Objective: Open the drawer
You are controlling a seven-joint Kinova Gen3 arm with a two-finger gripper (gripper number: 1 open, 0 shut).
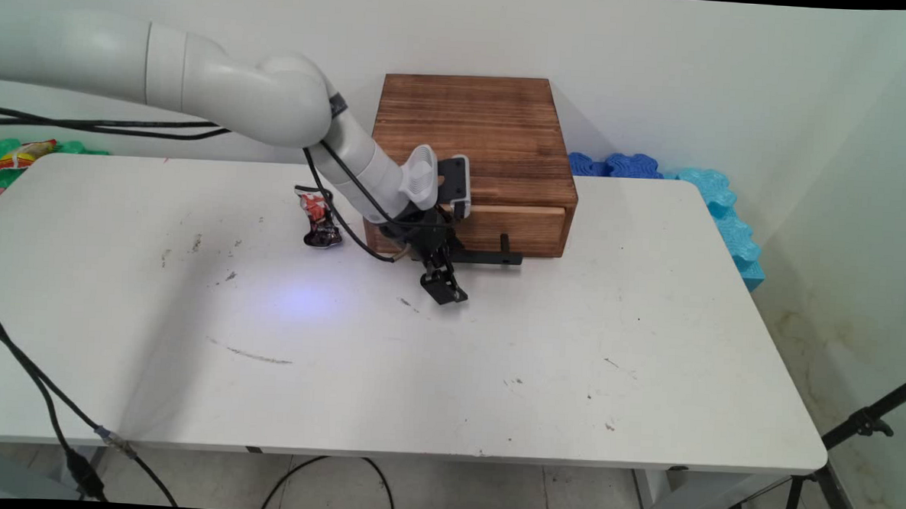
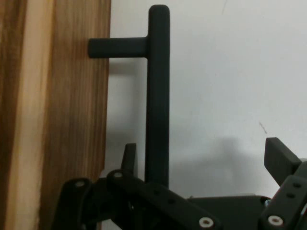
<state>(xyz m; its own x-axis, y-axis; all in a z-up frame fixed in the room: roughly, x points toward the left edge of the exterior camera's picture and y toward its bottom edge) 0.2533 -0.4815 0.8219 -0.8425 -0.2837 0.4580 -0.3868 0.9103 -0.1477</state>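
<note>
gripper (image 1: 444, 281): I've got it spread wide, holding nothing, low at the front of the wooden drawer box (image 1: 469, 144).
handle (image 2: 157, 96): black bar, long axis running along the drawer front; it sits between my fingers, nearer one (image 2: 129, 158).
main view: shows a crumpled snack packet (image 1: 318, 216) on the counter (image 1: 493, 379) left of the box.
hand view: shows the bar's gap from the wood.

white arm (image 1: 276, 101) reaching right, angled down, gripper (image 1: 445, 286) spread wide
</note>
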